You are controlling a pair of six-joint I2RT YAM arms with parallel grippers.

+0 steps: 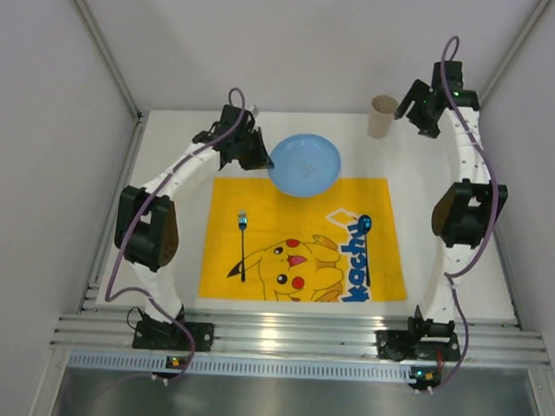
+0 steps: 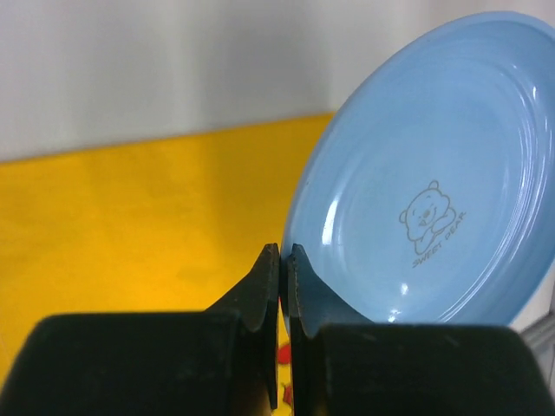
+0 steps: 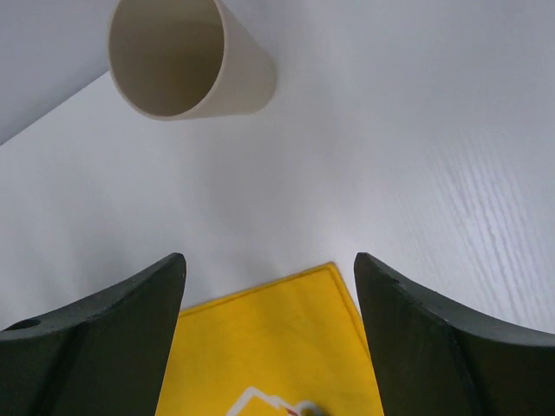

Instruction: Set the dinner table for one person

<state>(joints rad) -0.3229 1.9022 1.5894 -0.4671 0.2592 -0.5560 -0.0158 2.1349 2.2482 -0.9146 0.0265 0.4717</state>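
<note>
Sitting flat under both arms, the dinner table (image 1: 421,182) (image 3: 416,130) is a white worktop with a silver rail (image 1: 299,338) along its near edge.

Yellow Pikachu mat (image 1: 287,208) (image 2: 130,217) (image 3: 277,347) lies at the middle, closer to the near edge, its far right corner showing in the right wrist view.

Blue plate (image 1: 303,165) (image 2: 434,173) sits over the mat's far edge, about mid-width of the table. Wrist view shows it tilted, with a small bear print inside.

Left gripper (image 1: 261,157) (image 2: 282,260) is at the plate's left rim. Fingers (image 2: 260,290) nearly together, pinched on that rim.

Right gripper (image 1: 415,111) (image 3: 269,260) is up by the far right corner, fingers (image 3: 130,312) wide apart, nothing between them, bare table and the mat corner below.

Beige cup (image 1: 383,117) (image 3: 186,56) stands upright near the far edge, right of the plate, just beside the right gripper, not touching it. Looks empty from the wrist view.

Fork (image 1: 243,248) lies on the left part of the mat, its head toward the far edge.

Spoon (image 1: 365,249) lies on the right part of the mat, bowl toward the far edge, over the printed lettering.

Fork and spoon are well apart, the Pikachu print between them.
</note>
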